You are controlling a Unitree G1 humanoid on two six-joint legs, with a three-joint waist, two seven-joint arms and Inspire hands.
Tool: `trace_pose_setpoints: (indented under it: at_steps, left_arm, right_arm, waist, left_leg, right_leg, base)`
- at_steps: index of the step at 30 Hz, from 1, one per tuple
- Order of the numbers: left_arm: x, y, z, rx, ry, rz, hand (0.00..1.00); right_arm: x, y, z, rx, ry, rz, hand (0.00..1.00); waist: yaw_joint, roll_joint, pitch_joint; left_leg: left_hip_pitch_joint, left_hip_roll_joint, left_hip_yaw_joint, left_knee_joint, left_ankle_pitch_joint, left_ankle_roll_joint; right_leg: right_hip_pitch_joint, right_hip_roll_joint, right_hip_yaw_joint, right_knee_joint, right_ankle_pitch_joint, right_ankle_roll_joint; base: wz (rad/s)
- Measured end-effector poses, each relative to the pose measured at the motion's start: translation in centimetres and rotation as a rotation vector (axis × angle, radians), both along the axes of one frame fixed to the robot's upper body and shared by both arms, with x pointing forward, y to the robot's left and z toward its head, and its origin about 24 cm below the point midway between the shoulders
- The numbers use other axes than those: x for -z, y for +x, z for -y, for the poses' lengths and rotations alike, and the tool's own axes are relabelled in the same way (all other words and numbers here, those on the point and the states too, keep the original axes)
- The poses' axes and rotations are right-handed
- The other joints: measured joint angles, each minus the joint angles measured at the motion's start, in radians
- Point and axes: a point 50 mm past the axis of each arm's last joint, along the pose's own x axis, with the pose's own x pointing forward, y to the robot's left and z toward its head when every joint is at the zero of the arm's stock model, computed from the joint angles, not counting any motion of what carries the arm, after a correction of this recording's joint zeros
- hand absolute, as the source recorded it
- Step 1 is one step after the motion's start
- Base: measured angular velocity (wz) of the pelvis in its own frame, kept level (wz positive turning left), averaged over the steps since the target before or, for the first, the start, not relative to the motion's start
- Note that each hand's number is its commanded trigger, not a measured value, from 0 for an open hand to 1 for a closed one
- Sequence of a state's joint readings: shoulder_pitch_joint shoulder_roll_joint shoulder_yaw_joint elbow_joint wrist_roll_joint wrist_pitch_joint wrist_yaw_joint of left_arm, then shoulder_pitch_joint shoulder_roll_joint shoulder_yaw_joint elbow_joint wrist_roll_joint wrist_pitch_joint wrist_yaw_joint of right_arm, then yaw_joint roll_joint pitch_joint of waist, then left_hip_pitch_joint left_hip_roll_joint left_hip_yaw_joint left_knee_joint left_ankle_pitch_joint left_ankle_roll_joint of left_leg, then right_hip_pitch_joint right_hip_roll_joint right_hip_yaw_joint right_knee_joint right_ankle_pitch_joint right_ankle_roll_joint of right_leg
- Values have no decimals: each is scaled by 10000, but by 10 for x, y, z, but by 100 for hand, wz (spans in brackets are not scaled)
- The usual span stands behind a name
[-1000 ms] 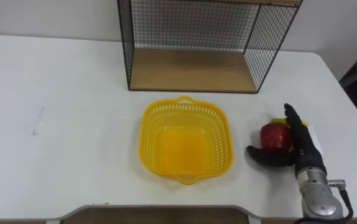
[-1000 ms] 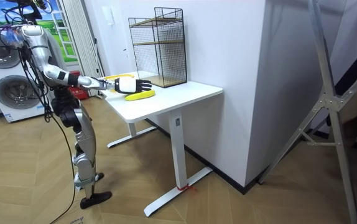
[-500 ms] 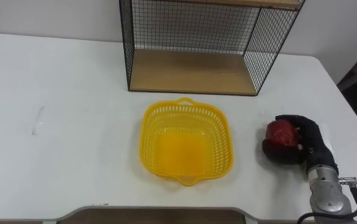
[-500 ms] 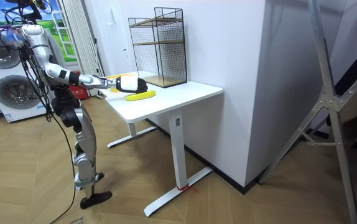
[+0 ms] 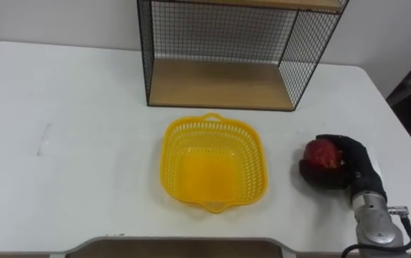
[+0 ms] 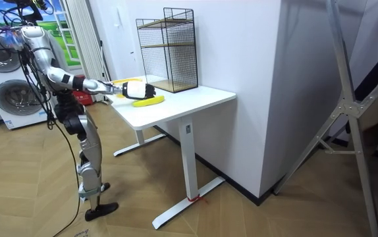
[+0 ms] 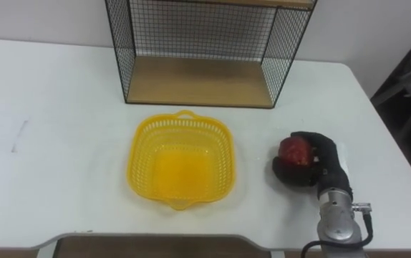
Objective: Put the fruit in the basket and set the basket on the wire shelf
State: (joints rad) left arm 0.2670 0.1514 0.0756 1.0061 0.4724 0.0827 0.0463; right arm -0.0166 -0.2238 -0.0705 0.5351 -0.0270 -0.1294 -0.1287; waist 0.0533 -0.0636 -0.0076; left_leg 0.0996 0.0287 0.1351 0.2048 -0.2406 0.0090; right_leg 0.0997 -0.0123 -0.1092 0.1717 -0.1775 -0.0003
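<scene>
Red apple in its grasp, the robot's right hand curls its dark fingers and thumb around the fruit near the right edge of the white table. The yellow plastic basket sits just to the left, apart from hand and apple, in front of the black wire shelf with its wooden base. In the room view a banana lies on the tabletop beside the outstretched arm, while the robot stands at the table's end.
</scene>
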Motion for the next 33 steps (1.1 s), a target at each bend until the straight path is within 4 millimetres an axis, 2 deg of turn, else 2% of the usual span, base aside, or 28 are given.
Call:
trace_pose_setpoints:
  at_steps: [2, 6, 10, 12, 15, 19, 26, 28, 33]
  left_arm:
    - [0, 2, 0, 19, 0, 66, 0]
    - [0, 1, 2, 1, -47, 50, 0]
    - [2, 1, 5, -16, -139, 27, 0]
    - [3, 1, 10, -39, -271, 41, 0]
    - [3, 1, 12, -16, -355, 45, 0]
    - [4, -2, 13, -101, -444, -14, 0]
    - [4, -3, 13, -91, -472, -94, 0]
    - [5, -3, 14, -72, -499, -81, 0]
    - [5, -2, 14, -38, -510, -59, 0]
  right_arm:
    - [2, -1, -6, 271, 1082, 151, 100]
    - [0, -4, -13, 603, 3113, 593, 100]
    - [-4, -6, -20, 339, 4075, 858, 100]
    - [-9, -3, -25, 16, 4648, 1129, 100]
    - [-21, 2, -30, -404, 5079, 1631, 100]
    - [-35, 8, -34, -722, 5329, 2259, 100]
    - [-61, 15, -46, -1643, 5481, 3271, 100]
    - [-67, 17, -51, -1957, 5516, 3455, 100]
    - [-95, 19, -65, -3343, 4722, 4334, 100]
  waist:
    - [-68, 27, 6]
    - [-198, 231, 7]
    - [-210, 411, 11]
    - [-208, 514, 68]
    - [-206, 597, 86]
    - [-132, 559, 93]
    - [11, 370, 5]
    - [42, 370, 1]
    - [71, 442, 30]
  left_leg:
    - [5, -1, 11, -1, 0, 0]
    - [27, -3, 62, -16, 0, 1]
    - [16, -10, 60, 0, 1, 2]
    - [8, -13, 63, 5, 3, 3]
    - [-31, -13, 63, 7, 7, 4]
    - [-55, -12, 113, 2, 8, 5]
    - [-183, -10, 275, 15, 12, 13]
    - [-184, -11, 277, 7, 12, 13]
    - [-196, -4, 269, 3, 12, 13]
  right_leg:
    - [26, -1, 7, -2, 3, -3]
    - [33, -6, 38, -2, 17, 4]
    - [23, -5, 44, 9, 18, 4]
    - [-6, -2, 63, 27, 18, 4]
    - [-147, -5, 75, 62, 18, 3]
    - [-220, -3, 181, 143, 2, 17]
    - [-354, 0, 262, 169, 3, 18]
    - [-332, -1, 261, 171, 4, 18]
    - [-418, 1, 231, 187, 4, 17]
  base:
    - [0]
    - [-3]
    - [0]
    - [0]
    - [0]
    - [-3]
    - [-5]
    - [0]
    - [0]
